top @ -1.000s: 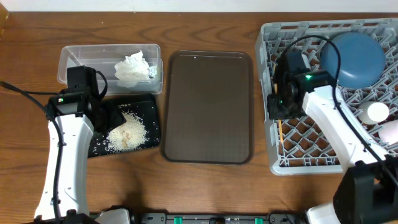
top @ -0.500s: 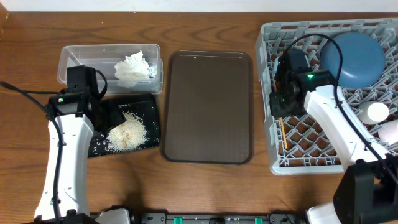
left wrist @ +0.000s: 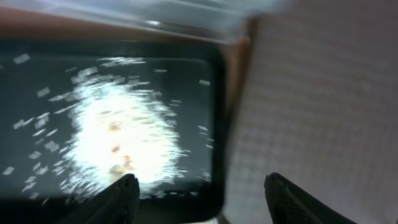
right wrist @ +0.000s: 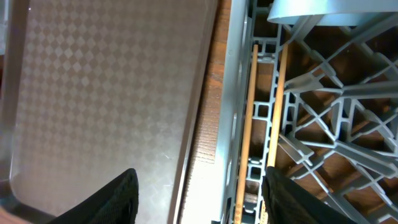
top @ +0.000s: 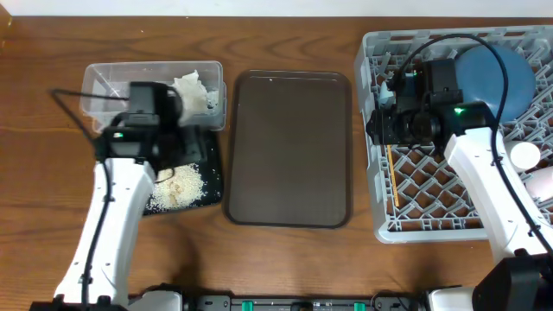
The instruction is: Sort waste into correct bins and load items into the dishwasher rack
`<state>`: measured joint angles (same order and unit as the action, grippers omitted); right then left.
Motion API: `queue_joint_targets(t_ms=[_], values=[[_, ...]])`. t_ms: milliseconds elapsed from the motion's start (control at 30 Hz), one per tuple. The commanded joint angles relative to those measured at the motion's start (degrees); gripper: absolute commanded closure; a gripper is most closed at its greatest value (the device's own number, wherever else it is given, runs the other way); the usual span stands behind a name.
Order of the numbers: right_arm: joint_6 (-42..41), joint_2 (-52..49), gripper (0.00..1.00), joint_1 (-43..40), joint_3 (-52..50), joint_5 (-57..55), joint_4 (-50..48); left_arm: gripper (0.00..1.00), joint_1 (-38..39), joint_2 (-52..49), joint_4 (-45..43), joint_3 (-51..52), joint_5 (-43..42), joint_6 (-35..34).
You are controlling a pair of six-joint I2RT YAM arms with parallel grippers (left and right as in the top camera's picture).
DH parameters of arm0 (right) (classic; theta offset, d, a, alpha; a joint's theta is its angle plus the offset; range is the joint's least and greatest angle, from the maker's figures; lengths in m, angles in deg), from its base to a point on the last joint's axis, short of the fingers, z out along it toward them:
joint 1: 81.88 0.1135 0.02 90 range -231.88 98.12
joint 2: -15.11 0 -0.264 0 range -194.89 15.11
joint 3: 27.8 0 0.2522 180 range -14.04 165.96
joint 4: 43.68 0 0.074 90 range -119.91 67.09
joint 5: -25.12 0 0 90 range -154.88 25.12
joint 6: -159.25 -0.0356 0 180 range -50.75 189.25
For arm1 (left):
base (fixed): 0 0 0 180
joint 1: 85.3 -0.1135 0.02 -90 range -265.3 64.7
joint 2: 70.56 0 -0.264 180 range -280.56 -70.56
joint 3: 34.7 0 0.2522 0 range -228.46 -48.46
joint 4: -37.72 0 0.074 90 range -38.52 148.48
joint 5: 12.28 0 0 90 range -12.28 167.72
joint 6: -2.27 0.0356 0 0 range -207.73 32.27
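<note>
Two wooden chopsticks lie along the left side of the grey dishwasher rack. My right gripper hovers open over that rack edge, nothing between its fingers. In the right wrist view the chopsticks run side by side through the rack's grid, and the gripper straddles the rack rim. A black tray holds spilled rice. My left gripper hangs open above it. The left wrist view shows the rice, the black tray's corner, and the empty gripper.
A clear bin with crumpled tissue stands behind the black tray. A brown serving tray lies in the middle. In the rack sit a blue bowl and white cups.
My right gripper has opened and shifted toward the far side, leaving the chopsticks lying in the rack. The left arm has swung right and farther back, over the black tray's far end.
</note>
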<state>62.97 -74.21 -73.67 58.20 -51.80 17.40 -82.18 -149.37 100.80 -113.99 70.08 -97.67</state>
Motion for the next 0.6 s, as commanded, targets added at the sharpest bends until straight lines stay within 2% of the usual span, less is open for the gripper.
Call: queue_joint_targets(t_ms=[0,167,367,567], values=[[1.5,0.6,0.29,-2.2,0.1,2.1,0.3,0.32,3.6,0.2,0.6,-0.3,-0.7,5.6],[0.1,1.4,0.02,-5.3,0.1,2.4,4.6,0.32,3.6,0.2,6.3,-0.3,-0.7,1.4],[0.2,4.3,0.01,-7.2,0.0,-1.3,10.9,0.34,1.6,1.9,13.3,-0.1,-0.7,1.6],[2.4,13.9,0.01,-7.0,-4.5,-3.2,9.7,0.34,1.6,14.5,9.4,5.2,-0.7,3.1]])
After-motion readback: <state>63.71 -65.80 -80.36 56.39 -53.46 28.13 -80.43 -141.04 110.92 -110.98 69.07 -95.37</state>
